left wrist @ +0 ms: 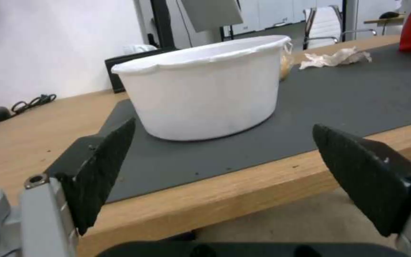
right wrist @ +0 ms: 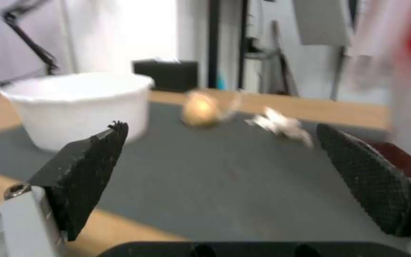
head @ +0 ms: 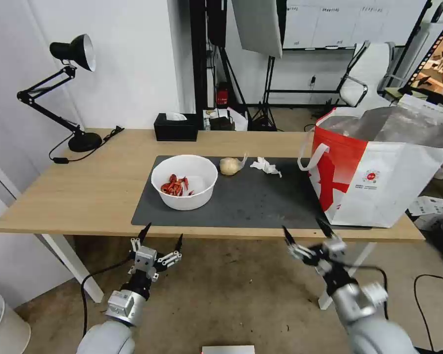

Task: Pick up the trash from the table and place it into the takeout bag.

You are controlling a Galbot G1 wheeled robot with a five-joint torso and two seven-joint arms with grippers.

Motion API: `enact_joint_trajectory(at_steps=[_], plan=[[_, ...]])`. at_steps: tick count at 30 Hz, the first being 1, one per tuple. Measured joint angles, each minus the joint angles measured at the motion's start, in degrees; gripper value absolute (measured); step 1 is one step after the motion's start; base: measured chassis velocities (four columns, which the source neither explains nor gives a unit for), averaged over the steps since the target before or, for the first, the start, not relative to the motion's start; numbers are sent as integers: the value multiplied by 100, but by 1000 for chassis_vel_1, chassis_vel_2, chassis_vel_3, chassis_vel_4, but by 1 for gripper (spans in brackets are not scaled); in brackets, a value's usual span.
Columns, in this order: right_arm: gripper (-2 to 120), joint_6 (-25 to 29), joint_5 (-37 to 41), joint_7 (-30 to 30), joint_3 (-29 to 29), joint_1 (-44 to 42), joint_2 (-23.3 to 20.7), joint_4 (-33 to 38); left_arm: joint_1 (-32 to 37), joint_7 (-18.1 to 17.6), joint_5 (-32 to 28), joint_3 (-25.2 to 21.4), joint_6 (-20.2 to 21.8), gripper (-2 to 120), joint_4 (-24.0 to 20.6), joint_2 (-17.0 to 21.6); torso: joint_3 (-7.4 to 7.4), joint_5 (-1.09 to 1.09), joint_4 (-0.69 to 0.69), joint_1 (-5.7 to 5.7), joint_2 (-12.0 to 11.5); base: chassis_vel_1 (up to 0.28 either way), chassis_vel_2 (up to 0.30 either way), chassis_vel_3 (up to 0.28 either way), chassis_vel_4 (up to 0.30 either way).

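A white bowl (head: 184, 181) with red scraps sits on the left part of the dark mat (head: 251, 201) on the wooden table (head: 83, 191). To its right lie a beige lump in clear wrap (head: 231, 165) and a crumpled white tissue (head: 266, 166). The white and red takeout bag (head: 379, 169) stands open at the table's right end. My left gripper (head: 162, 235) hangs open just short of the front edge, facing the bowl (left wrist: 205, 89). My right gripper (head: 304, 231) is open near the front edge, left of the bag, facing the lump (right wrist: 199, 112) and tissue (right wrist: 282, 125).
A black tissue box (head: 175, 127) stands at the table's back edge. A black desk lamp (head: 66, 88) and its cable occupy the back left corner. White table legs stand under the table ends. A cable (head: 91, 285) hangs by my left arm.
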Motion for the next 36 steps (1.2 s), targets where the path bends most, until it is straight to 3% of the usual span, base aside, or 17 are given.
enact_joint_trajectory(at_steps=[6,9,11,12,17,23,26,36], plan=[[100,-207,317,145,-871,1332,-166,-567,-22,4,-33,-40,-1,100,3,-9,0,0,0,0,0,0,0,0,0],[100,-396,574,574,-1576,2395,-113,-1081,-40,3,-76,-87,18,100,4,8,1,-1,0,0,-1,0,0,0,0],[100,-396,574,574,-1576,2395,-113,-1081,-40,3,-76,-87,18,100,4,8,1,-1,0,0,-1,0,0,0,0],[100,-578,647,1019,-2052,3016,40,-1478,-34,3,-84,-103,23,100,6,15,0,-1,0,0,-1,0,0,0,0],[100,-1146,789,2026,-2638,3937,420,-2178,-31,3,-111,-116,32,100,9,16,1,0,-1,0,-1,0,0,0,0],[100,-1702,1060,2798,-2900,4661,807,-2674,-39,-4,-163,-127,42,100,9,4,0,-2,0,0,-1,0,0,0,0],[100,-2038,1336,3332,-3083,5275,1206,-3282,-59,-8,-242,-147,41,100,25,0,0,-1,0,0,0,0,0,0,0],[100,-2452,1454,3881,-3173,5826,1935,-4356,-103,-2,-342,-165,35,100,83,2,0,-1,0,0,0,0,0,0,0]])
